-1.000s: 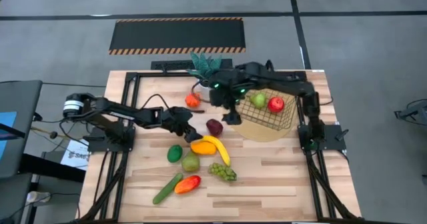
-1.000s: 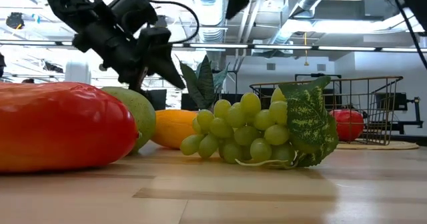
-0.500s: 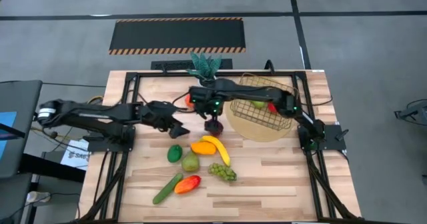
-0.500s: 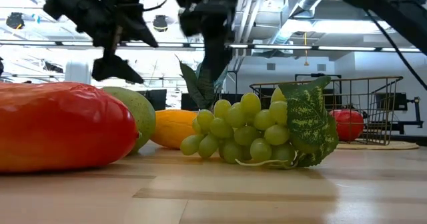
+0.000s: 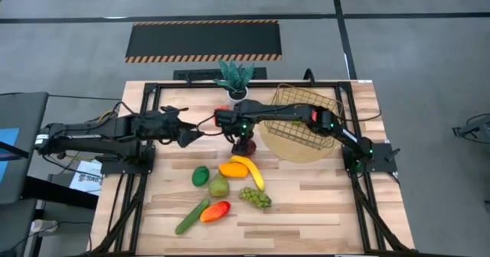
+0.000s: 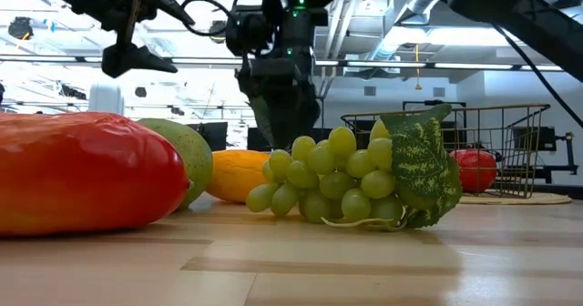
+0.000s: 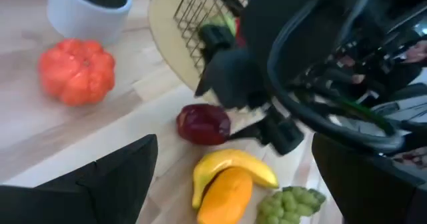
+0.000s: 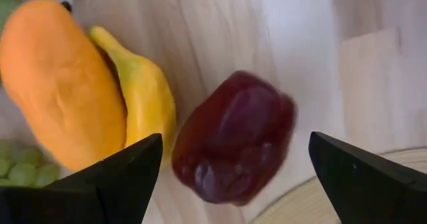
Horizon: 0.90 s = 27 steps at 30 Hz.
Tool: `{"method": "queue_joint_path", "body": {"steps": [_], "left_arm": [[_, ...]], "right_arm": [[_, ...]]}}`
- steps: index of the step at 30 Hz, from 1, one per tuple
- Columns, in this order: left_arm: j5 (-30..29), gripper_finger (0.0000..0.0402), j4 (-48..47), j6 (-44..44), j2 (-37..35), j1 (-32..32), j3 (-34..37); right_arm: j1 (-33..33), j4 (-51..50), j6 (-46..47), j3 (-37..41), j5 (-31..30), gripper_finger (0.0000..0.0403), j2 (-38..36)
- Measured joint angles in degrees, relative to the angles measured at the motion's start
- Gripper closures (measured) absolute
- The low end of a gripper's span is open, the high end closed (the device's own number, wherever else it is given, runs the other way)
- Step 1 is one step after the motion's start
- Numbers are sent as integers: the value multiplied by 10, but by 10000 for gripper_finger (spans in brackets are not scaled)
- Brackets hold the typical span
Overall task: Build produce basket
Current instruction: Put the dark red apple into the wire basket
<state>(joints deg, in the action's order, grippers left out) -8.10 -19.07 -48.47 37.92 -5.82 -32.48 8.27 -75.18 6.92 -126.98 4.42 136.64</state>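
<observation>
A dark red plum point(image 8: 233, 147) lies on the wooden table point(image 5: 321, 203), left of the gold wire basket point(image 5: 302, 123). My right gripper point(image 8: 235, 167) is open just above the plum, one finger on either side of it, and I see no touch. My left gripper point(image 5: 191, 135) is open and empty, to the left of the plum and above the table. A banana point(image 5: 253, 171), an orange fruit point(image 5: 233, 168), a lime point(image 5: 200, 175), a pear point(image 5: 219, 186), grapes point(image 5: 256, 197), a cucumber point(image 5: 191, 216) and a red-orange pepper point(image 5: 216, 210) lie toward the near edge. A red apple point(image 6: 474, 169) lies in the basket.
The basket stands on a round tan mat point(image 5: 306, 151) at the far right. A spiky green plant in a white pot point(image 5: 234, 77) stands at the far edge, with a small orange pumpkin-shaped piece point(image 7: 77, 71) beside it. Bare wood lies at the near right.
My right gripper has gone from beside the basket toward the table's left and down to just above the plum. My left gripper has drawn back from the banana toward the table's left and far edges and has risen. The produce has stayed where it was.
</observation>
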Motion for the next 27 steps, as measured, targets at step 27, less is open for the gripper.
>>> {"method": "queue_joint_path", "body": {"steps": [27], "left_arm": [[-17, 18, 8, -9, -6, 0, 0]], "right_arm": [[7, 38, -15, 101, 2, 103, -132]]}}
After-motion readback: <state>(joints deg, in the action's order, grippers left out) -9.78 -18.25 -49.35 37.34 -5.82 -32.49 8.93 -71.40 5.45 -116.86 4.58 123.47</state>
